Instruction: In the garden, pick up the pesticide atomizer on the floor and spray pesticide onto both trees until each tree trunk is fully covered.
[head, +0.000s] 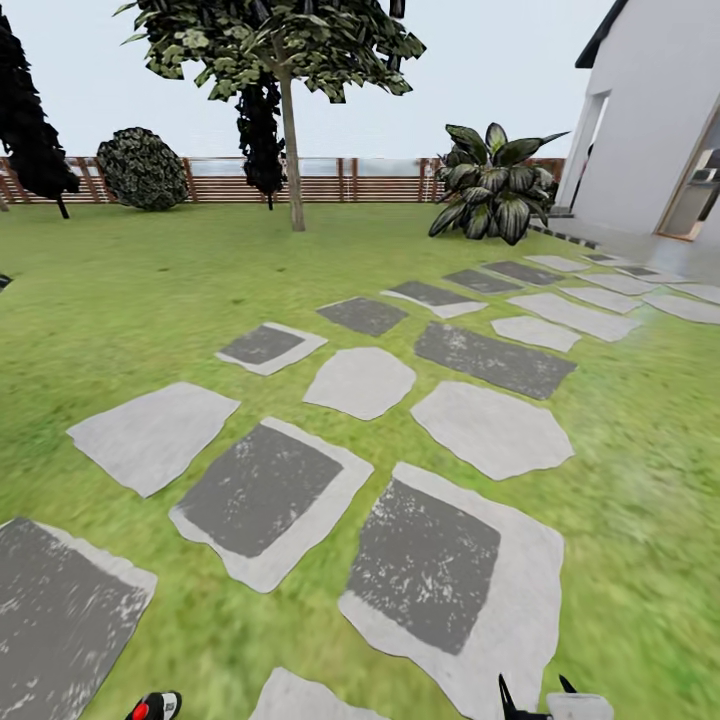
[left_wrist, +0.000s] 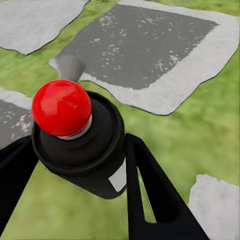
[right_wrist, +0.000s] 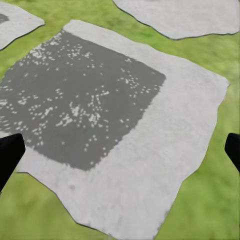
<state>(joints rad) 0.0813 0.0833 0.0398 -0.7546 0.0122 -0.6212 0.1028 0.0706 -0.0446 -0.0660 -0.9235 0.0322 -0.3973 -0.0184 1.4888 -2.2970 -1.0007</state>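
Pesticide atomizer (left_wrist: 82, 142), a small dark bottle with a glossy red ball on top and a pale label patch on its side, sits pinched between the two dark fingers (left_wrist: 155, 195) of the left hand (left_wrist: 75, 165), held above the grass and the grey stepping stones (left_wrist: 145, 55). In the head view its red-and-black top (head: 155, 707) peeks in at the lower edge, left of centre.

Right hand (right_wrist: 120, 152) is spread wide with nothing in it: its two dark fingertips (right_wrist: 9, 157) stand at opposite edges of the right wrist view, over a pale stone with a dark, white-flecked middle (right_wrist: 100, 110). In the head view that hand (head: 540, 702) shows at the lower edge, right of centre, its dark points above the same kind of slab.

Ahead, the lawn (head: 120, 290) runs to a brown slatted fence (head: 330, 182). One tree (head: 290, 150) with a thin straight trunk stands before the fence, well apart from the robot. A round dark bush (head: 142, 168) sits to its left, a broad-leaved striped plant (head: 495, 185) to its right, near the white house (head: 650, 130). The stone path curves from the near ground toward the house.
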